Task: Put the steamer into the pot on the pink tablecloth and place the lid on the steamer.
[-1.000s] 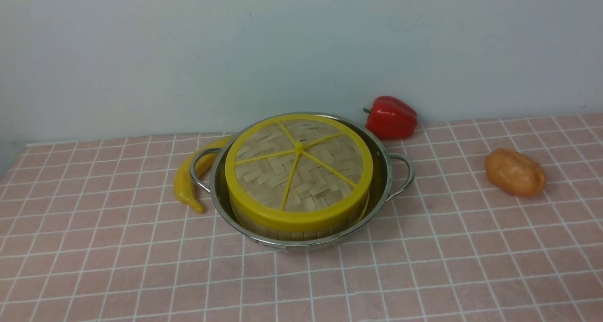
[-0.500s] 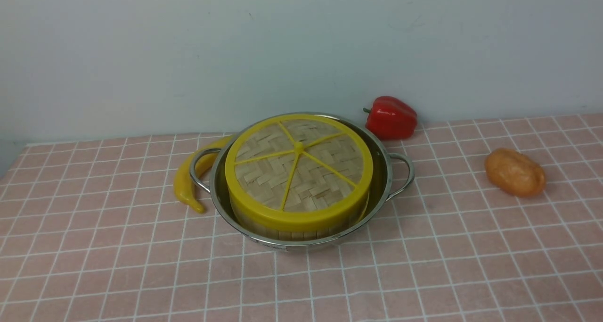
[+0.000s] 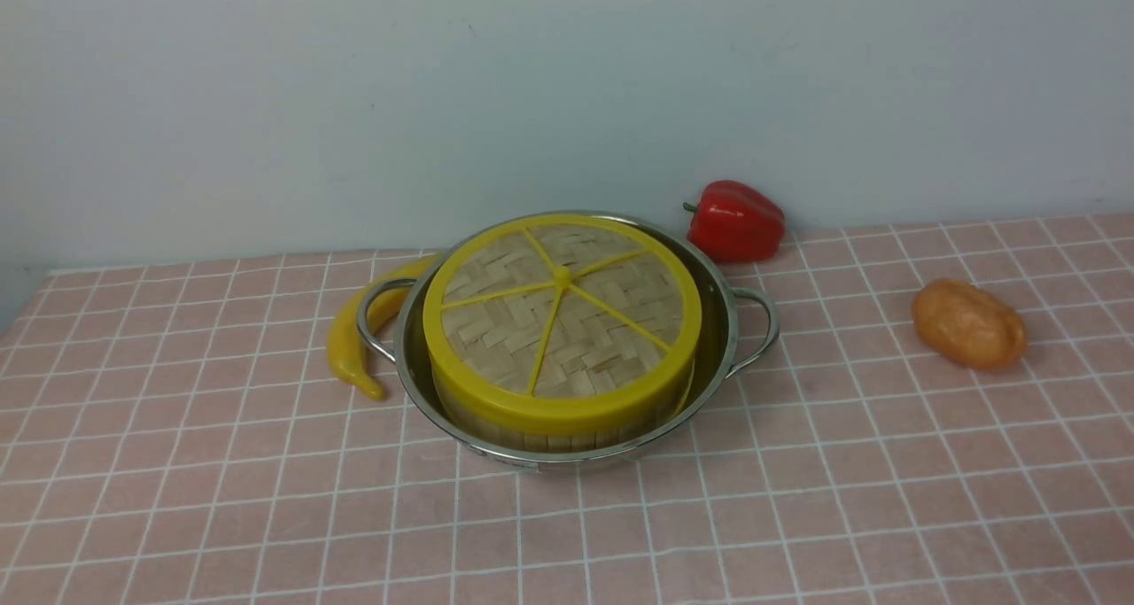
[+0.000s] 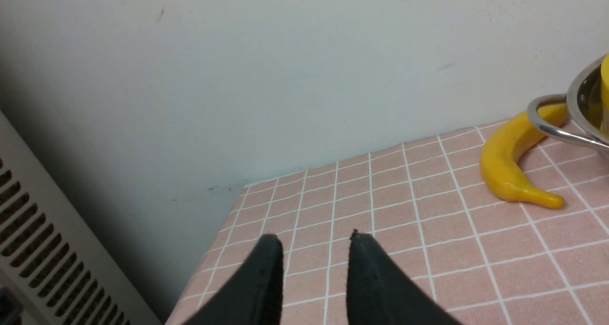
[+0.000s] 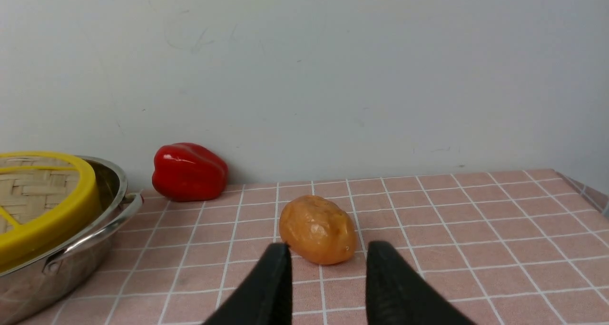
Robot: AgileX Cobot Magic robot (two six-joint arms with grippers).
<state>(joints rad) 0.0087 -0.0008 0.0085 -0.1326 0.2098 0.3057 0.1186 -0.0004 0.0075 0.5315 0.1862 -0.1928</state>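
The steel pot (image 3: 719, 321) stands mid-table on the pink tablecloth (image 3: 797, 499). Inside it sits the steamer (image 3: 549, 438); only a strip of its bamboo wall shows. The woven lid (image 3: 562, 317) with yellow rim and spokes lies flat on top of it. Neither gripper appears in the front view. In the left wrist view, my left gripper (image 4: 315, 239) hangs open over bare cloth near the table's left corner, away from the pot's handle (image 4: 547, 120). My right gripper (image 5: 328, 246) is open just short of an orange potato (image 5: 318, 229), with the pot (image 5: 95, 239) and lid (image 5: 43, 211) off to one side.
A yellow banana (image 3: 350, 339) lies against the pot's left handle. A red pepper (image 3: 735, 220) rests by the back wall, right of the pot. The potato (image 3: 968, 323) lies farther right. A slatted panel (image 4: 43, 249) stands beyond the table's left edge.
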